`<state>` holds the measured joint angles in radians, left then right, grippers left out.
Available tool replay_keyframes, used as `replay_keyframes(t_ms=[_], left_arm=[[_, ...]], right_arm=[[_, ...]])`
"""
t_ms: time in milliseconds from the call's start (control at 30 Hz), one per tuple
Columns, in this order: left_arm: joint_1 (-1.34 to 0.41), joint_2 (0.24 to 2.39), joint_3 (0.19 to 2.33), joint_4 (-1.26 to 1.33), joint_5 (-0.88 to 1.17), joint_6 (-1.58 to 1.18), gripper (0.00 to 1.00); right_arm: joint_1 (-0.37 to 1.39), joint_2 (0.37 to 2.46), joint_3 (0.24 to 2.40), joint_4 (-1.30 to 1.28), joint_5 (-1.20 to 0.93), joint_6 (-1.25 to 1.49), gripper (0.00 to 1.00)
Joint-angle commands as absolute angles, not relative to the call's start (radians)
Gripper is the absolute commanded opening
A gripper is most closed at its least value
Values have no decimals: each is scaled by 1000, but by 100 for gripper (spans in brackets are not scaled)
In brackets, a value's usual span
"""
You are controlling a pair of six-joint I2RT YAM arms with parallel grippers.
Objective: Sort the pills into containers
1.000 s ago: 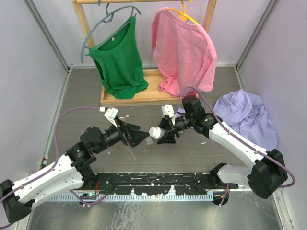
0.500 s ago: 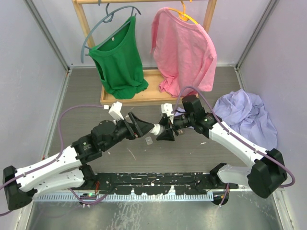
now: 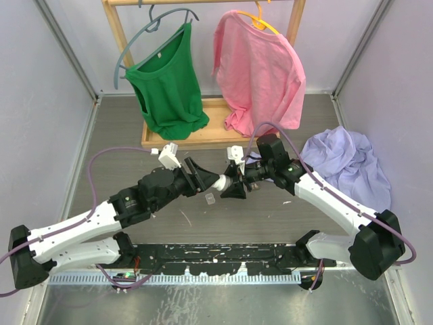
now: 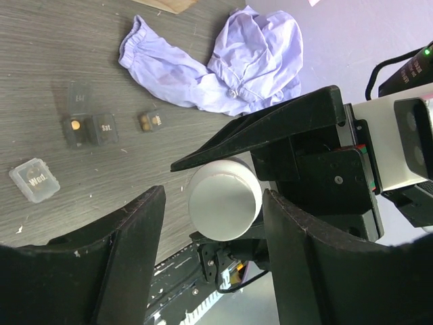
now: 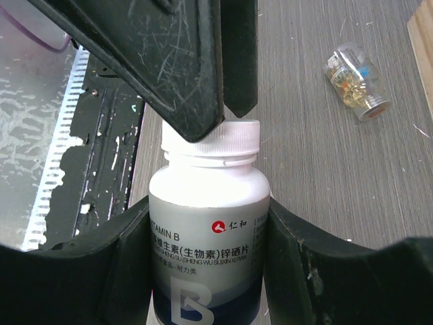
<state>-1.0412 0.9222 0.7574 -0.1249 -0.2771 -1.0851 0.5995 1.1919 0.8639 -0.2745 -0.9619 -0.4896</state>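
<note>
The containers (image 4: 88,126) lie on the table (image 4: 40,40) at the left of the left wrist view: dark tubs close together, with a clear tub (image 4: 34,179) marked Wed. below them. A lilac cloth (image 4: 230,61) is crumpled beyond, bare tabletop between. Mid-frame overhead, the right gripper (image 5: 208,203) is clamped on a white pill bottle (image 5: 208,230). The left gripper (image 4: 213,195) has its jaws apart either side of the cap (image 4: 223,200), a gap showing on one side. A clear vial (image 5: 355,80) lies near the wooden base (image 5: 423,34).

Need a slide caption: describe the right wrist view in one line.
Right gripper grips a white vitamin bottle, the left gripper flanking its cap, a clear vial lying on the table beyond.
</note>
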Motion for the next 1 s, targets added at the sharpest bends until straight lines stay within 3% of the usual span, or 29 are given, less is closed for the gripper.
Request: replay_keyframes(t_ms=[0,800,967], left_arm=[[-1047,925,804,-91,-289,-1088,60],[-1046,947,785,-48,-204,-1105,52],[-1046,945,775,-38,-198,-1105,46]], right_arm=[[603,1189,879,-232,-969,-482,1],[603,1188,880,-235,-977,-482,1],[603,1185,882,-236,-979,-481,1]])
